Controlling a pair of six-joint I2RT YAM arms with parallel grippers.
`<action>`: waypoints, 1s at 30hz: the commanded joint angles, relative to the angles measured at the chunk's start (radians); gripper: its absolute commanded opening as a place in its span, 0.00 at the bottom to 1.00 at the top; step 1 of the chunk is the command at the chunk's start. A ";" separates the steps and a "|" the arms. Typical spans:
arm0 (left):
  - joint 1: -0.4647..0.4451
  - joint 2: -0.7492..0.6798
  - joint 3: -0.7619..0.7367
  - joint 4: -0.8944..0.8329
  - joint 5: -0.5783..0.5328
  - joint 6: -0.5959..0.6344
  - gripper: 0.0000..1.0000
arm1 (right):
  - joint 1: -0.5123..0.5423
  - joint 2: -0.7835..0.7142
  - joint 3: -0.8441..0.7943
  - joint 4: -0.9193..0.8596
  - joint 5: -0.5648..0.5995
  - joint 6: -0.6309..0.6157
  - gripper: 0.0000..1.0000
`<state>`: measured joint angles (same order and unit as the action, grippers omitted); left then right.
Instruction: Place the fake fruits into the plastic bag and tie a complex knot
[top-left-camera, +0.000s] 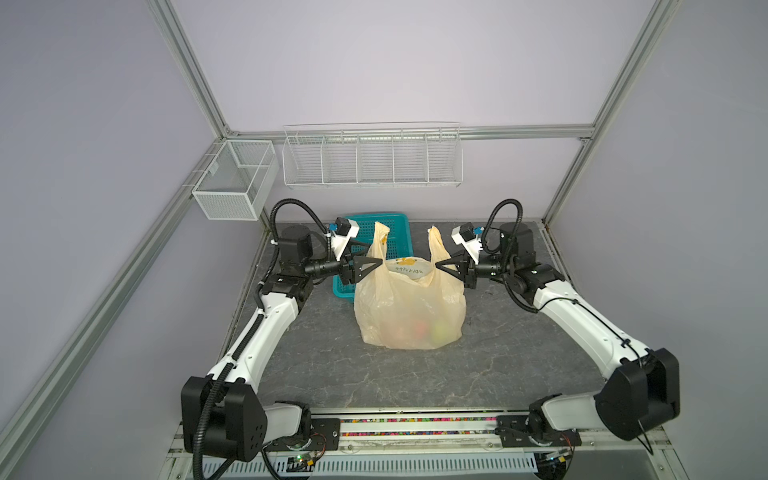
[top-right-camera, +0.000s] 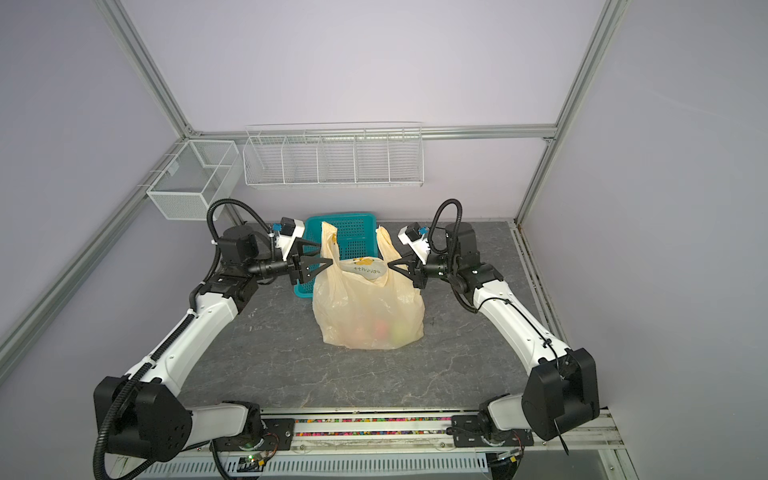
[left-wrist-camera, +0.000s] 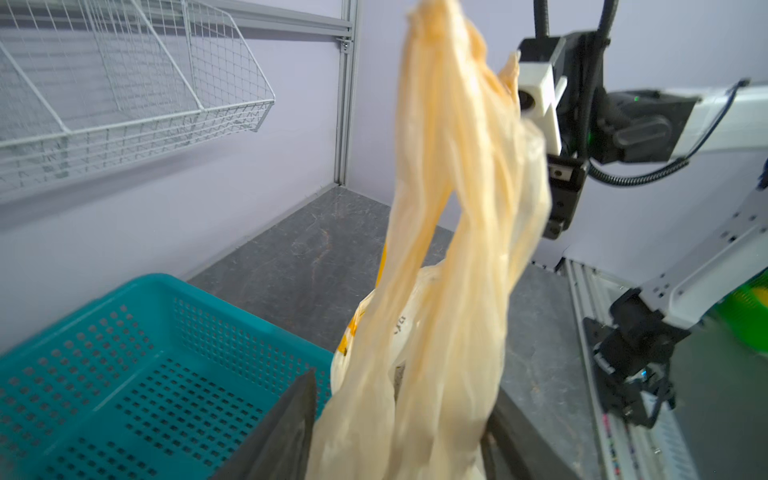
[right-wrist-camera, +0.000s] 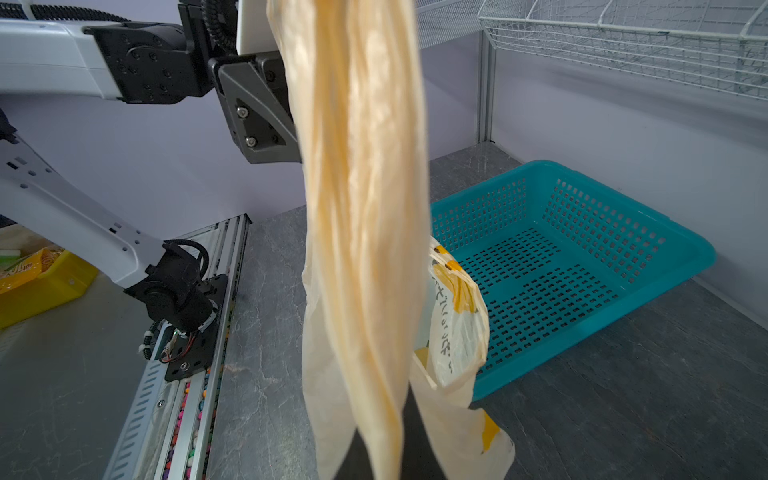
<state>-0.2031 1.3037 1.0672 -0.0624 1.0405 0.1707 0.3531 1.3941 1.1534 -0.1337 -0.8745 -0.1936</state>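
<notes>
had the left end effector (top-left-camera: 379, 263) open around the bunched left handle (top-left-camera: 380, 239) of a thin translucent pale-yellow plastic bag (top-left-camera: 409, 307), near the handle's base. showed, in the left wrist view, the crumpled film filling the gap between the two dark fingers (left-wrist-camera: 291, 424) and touching both, with those fingers standing fairly wide. had the right end effector (top-left-camera: 435, 264) pinched tight on the right handle (top-left-camera: 435, 243), jaws fully together on the film. pointed both end effectors inward at each other across the bag's mouth, at about the same height, in both top views. stood each handle up above its grip, upright and narrow, the two well apart and not yet tied together. rested the bag's body upright on the dark grey marbled table (top-left-camera: 415, 382), between the two arms, with a printed flap (top-left-camera: 409, 268) of yellow banana and dark lettering folded across the mouth. held the fake fruits (top-left-camera: 428, 331) inside at the bottom of the bag, seen dimly through the film: a reddish piece (top-left-camera: 419, 330) beside a yellow-green one (top-left-camera: 439, 332); could not count the others. sat a teal perforated plastic basket (top-left-camera: 374, 217) just behind the bag on the table, partly hidden by it. hung a white wire shelf basket (top-left-camera: 372, 156) and a white mesh box (top-left-camera: 232, 178) on the frame beyond the table.
</notes>
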 joint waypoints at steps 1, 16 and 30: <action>0.001 0.023 0.073 -0.157 -0.001 0.149 0.72 | -0.007 -0.015 -0.001 -0.009 0.002 -0.004 0.07; 0.005 0.115 0.108 -0.061 0.154 0.058 0.45 | -0.008 -0.012 -0.003 -0.002 0.000 0.005 0.07; -0.130 0.094 0.228 -0.484 -0.099 0.380 0.00 | -0.012 0.017 0.047 -0.069 0.047 0.052 0.07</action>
<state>-0.2974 1.4174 1.2480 -0.3927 1.0412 0.4210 0.3485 1.3952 1.1656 -0.1646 -0.8433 -0.1532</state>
